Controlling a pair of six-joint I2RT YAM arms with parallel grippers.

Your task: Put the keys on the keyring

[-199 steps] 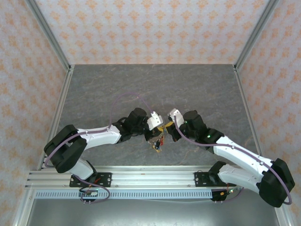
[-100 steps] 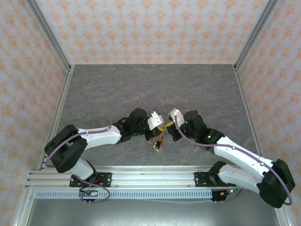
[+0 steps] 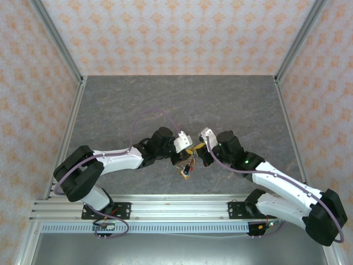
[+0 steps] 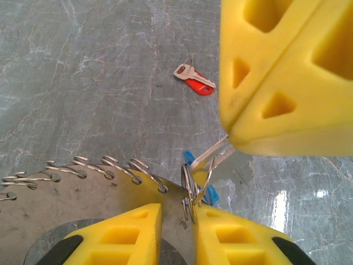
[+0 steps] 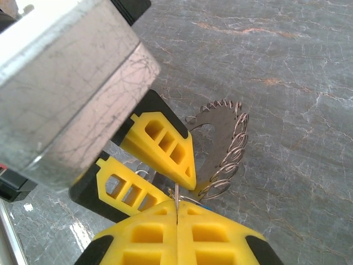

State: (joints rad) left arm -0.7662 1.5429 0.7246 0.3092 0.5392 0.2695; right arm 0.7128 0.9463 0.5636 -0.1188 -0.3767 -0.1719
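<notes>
Keys point(image 3: 187, 170) like these are tiny and light, made of hard, smooth metal, so I think one can slip or twist if it is pinched on its thin part. The little plastic tag or the flat head looks like the best place to hold it. The keyring point(image 4: 99, 190) is a flat, stiff grey ring with springy wire loops point(image 4: 110, 163) all along its rim (those loops look easy to bend), so it is best held on the flat part. It looks lifted off the table point(image 4: 83, 83), and the left gripper point(image 4: 176, 214) grasps its flat part between yellow fingers. The right gripper point(image 5: 176, 208) has its jaws clenched tight on the blue-tagged key point(image 4: 214, 156). The key's silver part runs from those jaws down to a wire loop just beside the left fingers. I cannot tell if the key is hooked on yet. A red-tagged key point(image 4: 196, 81) lies alone on the table, well apart from the ring. The left arm point(image 3: 116, 159) and the right arm point(image 3: 276, 179) both reach in from the sides to the middle of the table near the front. Their elbows bend outward and the two grippers meet nose to nose.
</notes>
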